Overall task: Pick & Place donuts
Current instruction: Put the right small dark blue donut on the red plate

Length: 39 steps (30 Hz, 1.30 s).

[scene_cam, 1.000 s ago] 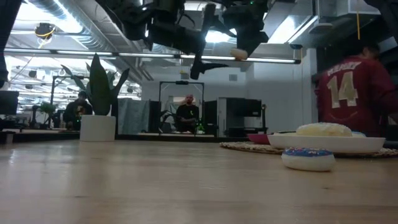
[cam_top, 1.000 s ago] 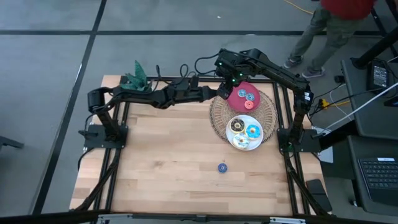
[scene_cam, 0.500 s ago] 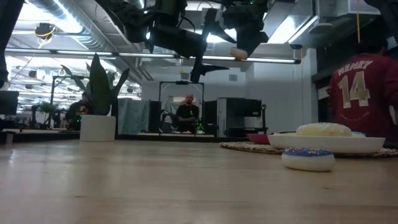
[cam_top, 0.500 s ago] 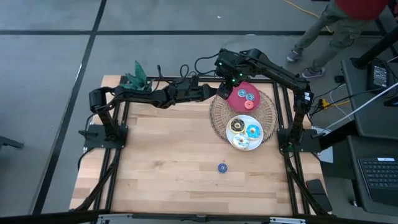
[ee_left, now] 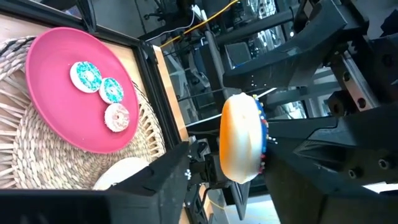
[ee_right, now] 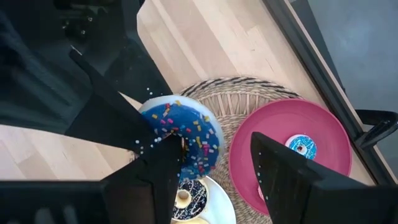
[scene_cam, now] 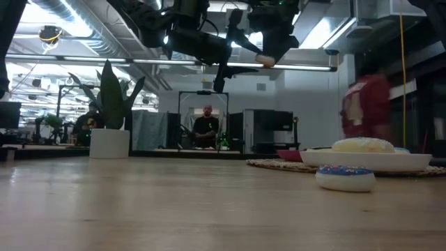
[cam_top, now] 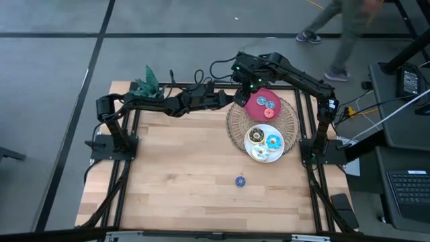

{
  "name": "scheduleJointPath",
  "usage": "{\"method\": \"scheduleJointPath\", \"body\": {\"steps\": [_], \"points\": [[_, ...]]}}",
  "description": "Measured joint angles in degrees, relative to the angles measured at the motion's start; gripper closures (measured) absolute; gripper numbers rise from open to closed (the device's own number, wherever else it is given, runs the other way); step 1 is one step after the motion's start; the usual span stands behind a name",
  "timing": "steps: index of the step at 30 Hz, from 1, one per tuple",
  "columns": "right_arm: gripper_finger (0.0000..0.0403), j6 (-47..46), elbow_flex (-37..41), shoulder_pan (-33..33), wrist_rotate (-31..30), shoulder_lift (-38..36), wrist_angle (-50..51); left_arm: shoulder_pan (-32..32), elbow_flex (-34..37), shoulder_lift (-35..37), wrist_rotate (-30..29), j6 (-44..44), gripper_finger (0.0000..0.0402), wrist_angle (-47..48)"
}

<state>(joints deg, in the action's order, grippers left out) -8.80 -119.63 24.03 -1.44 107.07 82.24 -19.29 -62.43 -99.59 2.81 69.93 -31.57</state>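
Mid-air handover above the far edge of the tabletop (cam_top: 181,161), beside the red plate (cam_top: 252,105). Blue donut (ee_right: 186,140) clamped in right gripper (cam_top: 250,82) fingers, with left gripper (cam_top: 232,99) fingers closing on both its faces. Next, probably: right fingers apart, then lowering onto a plate.

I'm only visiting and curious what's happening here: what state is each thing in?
Blue-iced sprinkled donut: held in the air.
Right gripper: shut on that donut.
Left gripper: up at the same donut.
Round red plate: holds three small donuts.
Round white plate: holds three larger donuts.
Small blue donut: lying alone on the wooden table.
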Motion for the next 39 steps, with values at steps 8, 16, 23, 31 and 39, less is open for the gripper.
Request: {"method": "scheduleJointPath", "body": {"steps": [8,16,23,31,39], "points": [[0.0211,-0.1,0.0,0.0,0.0,0.0,-0.7,0.0,0.0,0.0,-0.3,0.3,0.0269,-1.7],[0.0211,0.1,0.0,0.0,0.0,0.0,-1.5,0.0,0.0,0.0,-0.2,0.3,0.0329,-1.8],[0.0211,0.3,0.0,0.0,0.1,0.0,-0.3,0.0,0.0,0.0,-0.3,0.3,0.0368,-1.7],[0.0211,1.5,0.0,-0.1,-2.1,-0.3,3.1,0.0,0.0,0.0,-0.5,-0.5,0.0386,-1.1],[0.021,2.1,0.0,0.1,-3.5,-3.2,1.3,-0.2,0.0,0.1,-2.4,-0.6,0.0385,0.2]]}}
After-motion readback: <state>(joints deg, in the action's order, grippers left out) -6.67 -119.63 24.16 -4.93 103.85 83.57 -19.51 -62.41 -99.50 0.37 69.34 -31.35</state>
